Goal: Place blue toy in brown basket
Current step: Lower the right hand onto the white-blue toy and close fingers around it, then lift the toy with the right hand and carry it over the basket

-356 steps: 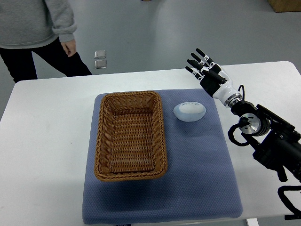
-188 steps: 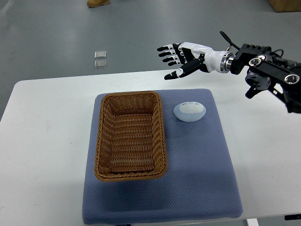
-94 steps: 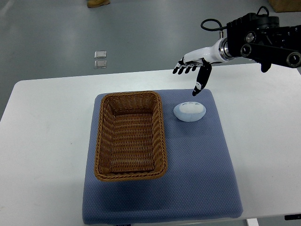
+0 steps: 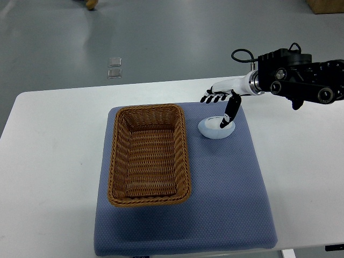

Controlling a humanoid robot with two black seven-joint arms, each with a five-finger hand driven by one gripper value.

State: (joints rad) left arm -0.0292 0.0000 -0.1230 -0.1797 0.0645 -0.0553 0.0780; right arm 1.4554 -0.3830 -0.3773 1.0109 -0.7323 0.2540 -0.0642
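- One blue toy [image 4: 215, 128], one brown basket [image 4: 149, 155], one blue mat [image 4: 226, 199], one right hand [image 4: 223, 100] in view.
- The toy lies on the mat just right of the basket's far right corner, apart from its rim.
- The right hand reaches in from the right, its fingers [image 4: 212, 98] spread and holding nothing; the thumb points down onto the toy's top.
- The basket is empty; bare mat lies in front of the toy.
- The white counter [image 4: 48, 161] is bare on both sides of the mat.

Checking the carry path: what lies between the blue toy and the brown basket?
Top view: only bare blue mat separates blue toy from brown basket.
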